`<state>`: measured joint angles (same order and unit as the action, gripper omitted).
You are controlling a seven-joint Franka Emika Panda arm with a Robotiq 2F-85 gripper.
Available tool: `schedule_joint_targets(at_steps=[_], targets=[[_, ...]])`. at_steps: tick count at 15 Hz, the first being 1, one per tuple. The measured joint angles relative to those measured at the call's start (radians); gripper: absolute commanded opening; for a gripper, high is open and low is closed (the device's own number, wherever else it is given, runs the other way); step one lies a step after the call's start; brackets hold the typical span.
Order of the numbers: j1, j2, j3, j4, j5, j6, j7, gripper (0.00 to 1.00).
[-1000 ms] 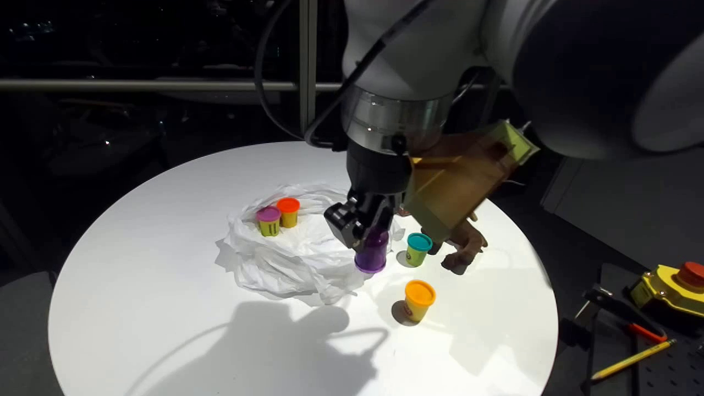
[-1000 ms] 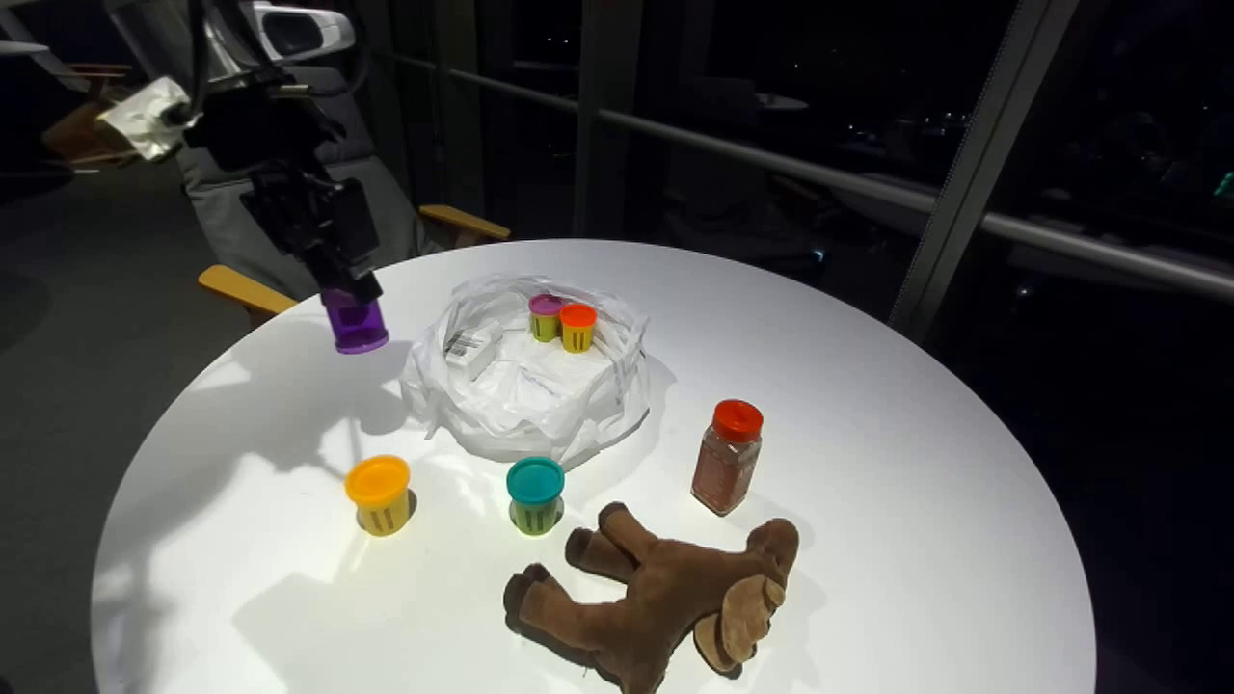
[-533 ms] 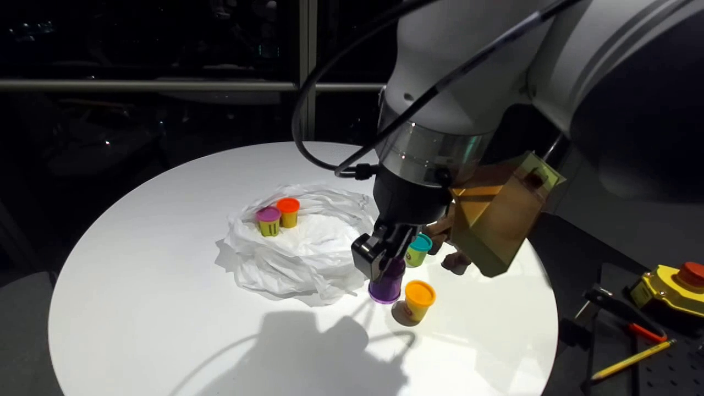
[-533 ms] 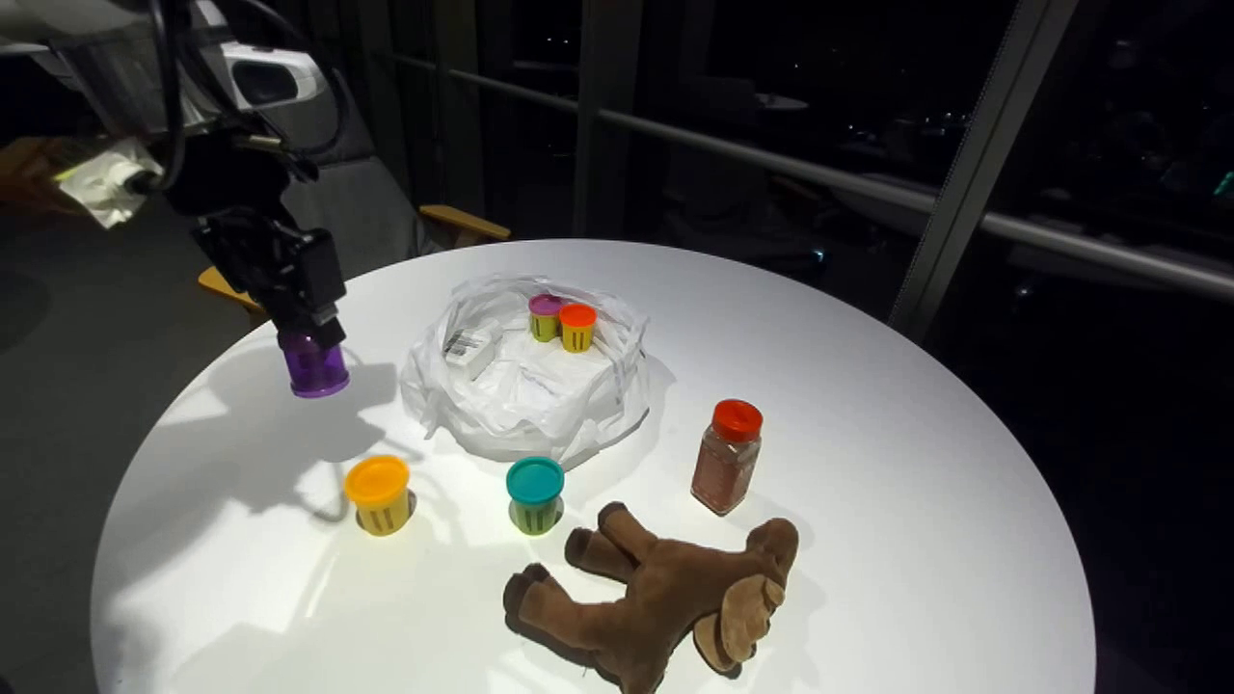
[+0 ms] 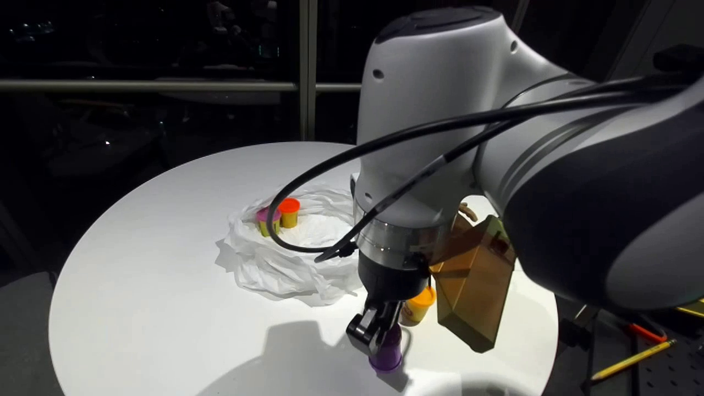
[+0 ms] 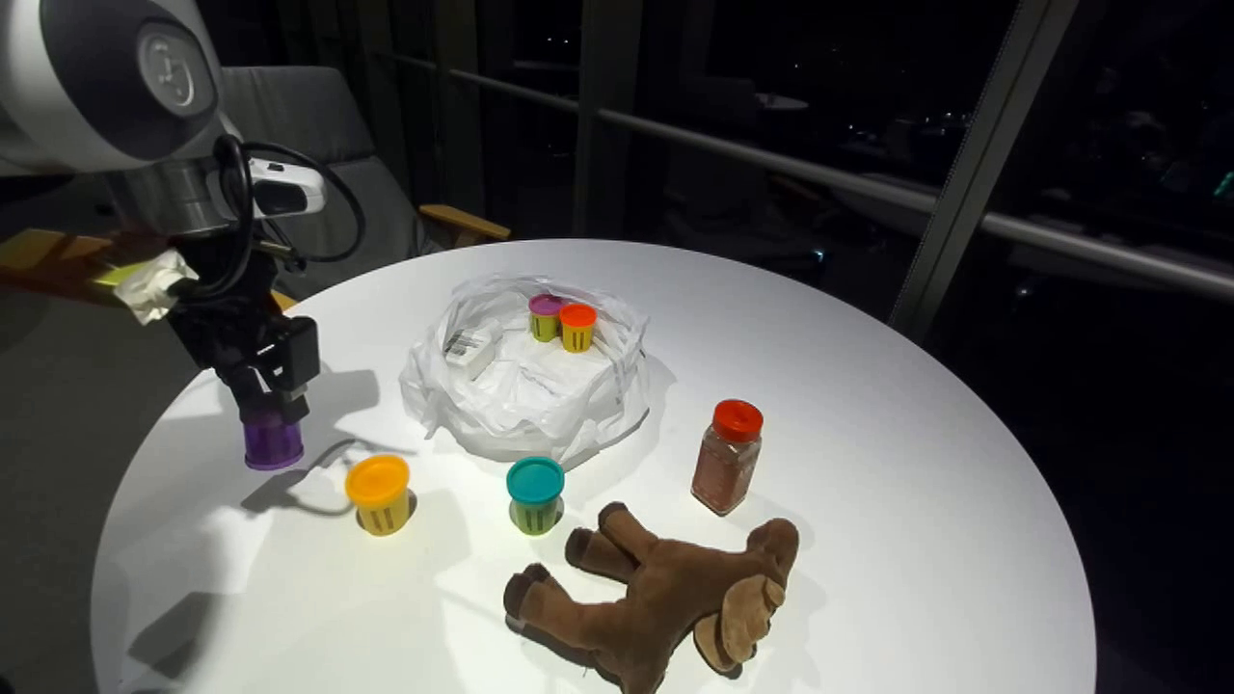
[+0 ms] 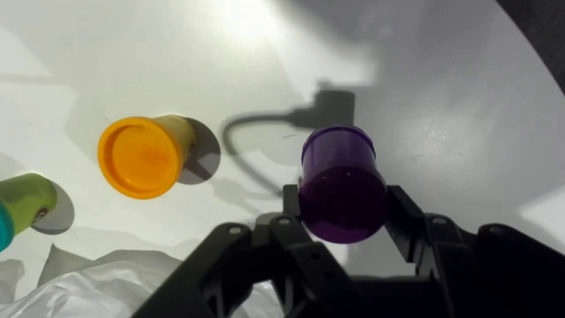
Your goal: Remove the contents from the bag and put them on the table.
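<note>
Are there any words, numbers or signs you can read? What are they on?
None can be read.
Orange-lidded cup: red mark, too blurred.
Teal-lidded cup: red mark, too blurred.
Pink-lidded cup: dark marks, too small.
Red-lidded cup: dark marks, too small.
White thing in the bag: stripy print, too small.
Robot arm: round emblem, too blurred.

robot arm [image 5: 426, 88] bent, jaws downward, gripping
</note>
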<state>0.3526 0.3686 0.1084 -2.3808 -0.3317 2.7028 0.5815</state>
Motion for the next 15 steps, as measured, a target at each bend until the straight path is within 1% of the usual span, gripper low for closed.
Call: schedule_joint_targets(at_steps=[3, 7, 11, 15], targets=[[0.015, 0.014, -0.005, 0.015, 0.001, 0.023, -0.014, 0.26], [0.054, 0.015, -0.045, 0.019, -0.001, 0.088, -0.014, 0.26], [0.110, 0.036, -0.116, 0.028, -0.026, 0.124, -0.013, 0.26], [0.183, 0.083, -0.207, 0.054, -0.086, 0.159, 0.004, 0.26]])
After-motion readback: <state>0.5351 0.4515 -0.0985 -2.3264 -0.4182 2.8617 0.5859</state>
